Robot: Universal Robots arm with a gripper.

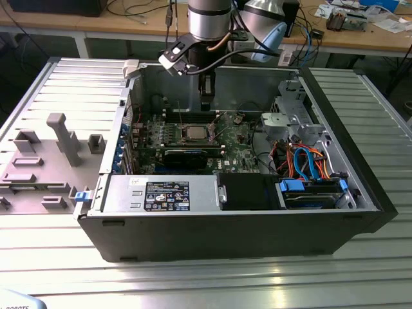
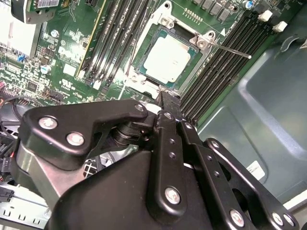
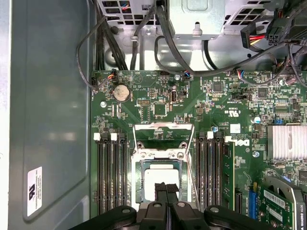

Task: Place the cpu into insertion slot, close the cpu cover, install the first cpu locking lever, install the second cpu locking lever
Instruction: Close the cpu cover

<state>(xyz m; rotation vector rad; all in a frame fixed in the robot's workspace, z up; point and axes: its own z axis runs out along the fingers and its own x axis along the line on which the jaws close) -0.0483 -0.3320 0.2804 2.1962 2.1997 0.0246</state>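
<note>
small square cpu, silver-grey metal top, seated in square silver-rimmed insertion slot just ahead of jaws. jaws closed, empty. thin silver frame cpu cover apparently open beyond slot; thin wire locking lever unlatched. cover, both levers left.

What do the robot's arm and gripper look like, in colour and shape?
The arm is a silver-grey cylinder with a pale blue cap; a black cable loops beside it. The gripper is matte black, with linked bars and silver screws.
</note>
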